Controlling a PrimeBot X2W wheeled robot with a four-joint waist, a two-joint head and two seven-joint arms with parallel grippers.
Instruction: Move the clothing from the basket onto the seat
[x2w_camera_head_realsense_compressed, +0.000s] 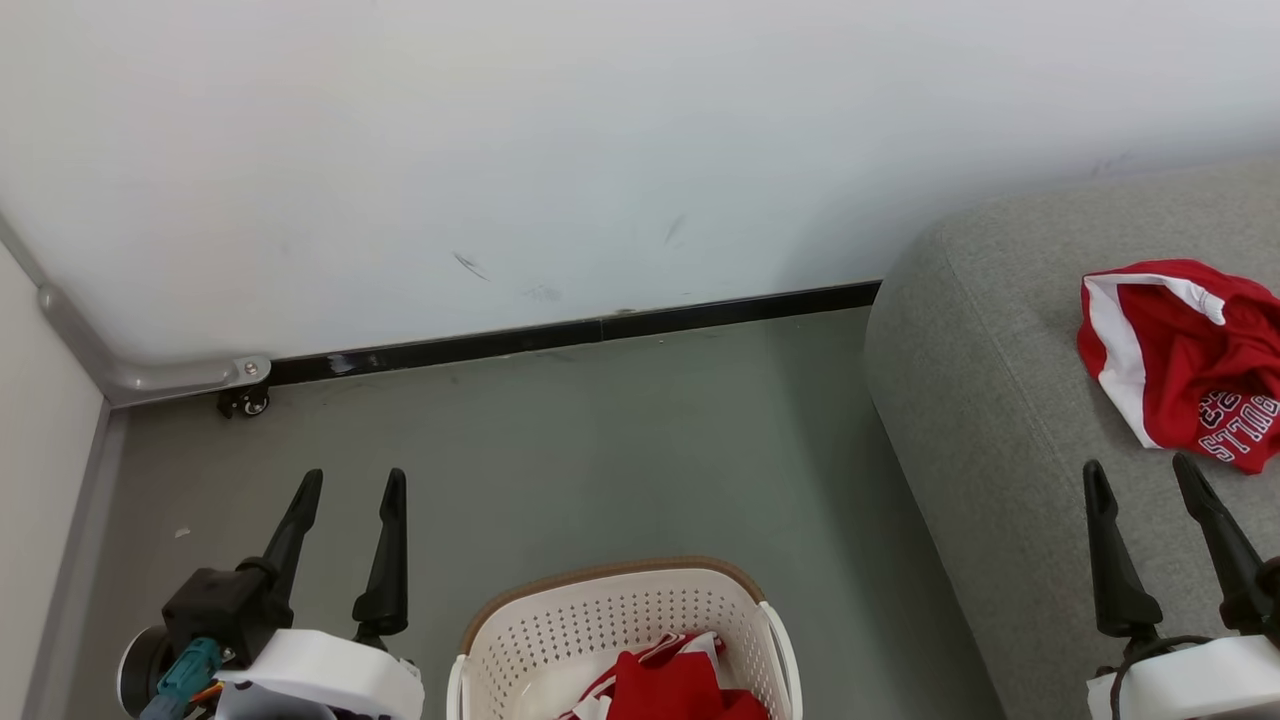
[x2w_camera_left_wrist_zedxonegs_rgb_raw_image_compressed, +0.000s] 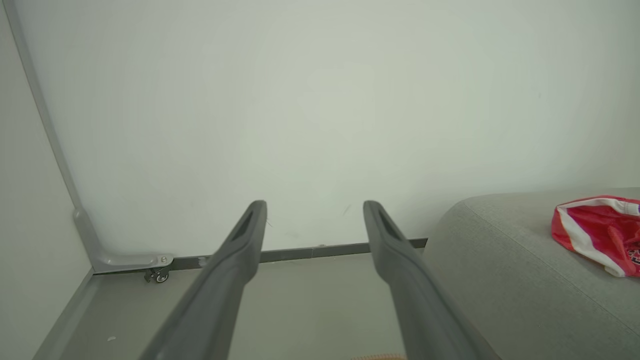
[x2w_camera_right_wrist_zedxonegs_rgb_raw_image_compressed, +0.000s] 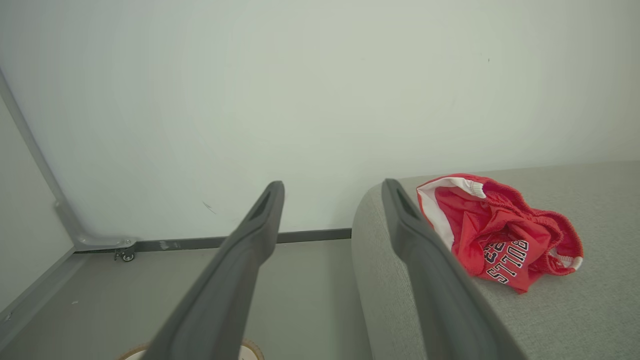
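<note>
Head view: a crumpled red garment (x2w_camera_head_realsense_compressed: 1185, 360) with white trim and block lettering lies on the grey seat (x2w_camera_head_realsense_compressed: 980, 420) at the right. More red clothing (x2w_camera_head_realsense_compressed: 670, 688) sits in the near cream basket (x2w_camera_head_realsense_compressed: 600, 610). The left gripper (x2w_camera_head_realsense_compressed: 353, 480) and right gripper (x2w_camera_head_realsense_compressed: 1140, 466) are spread wide and empty.

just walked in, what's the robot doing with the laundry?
It is moving clothes from the basket onto the grey seat. One red garment with white lettering already lies crumpled on the seat, and more red clothing lies in the basket. Nothing is held right now. The left gripper and right gripper are both open and empty, the left to the basket's left, the right by the seat near the garment.
</note>
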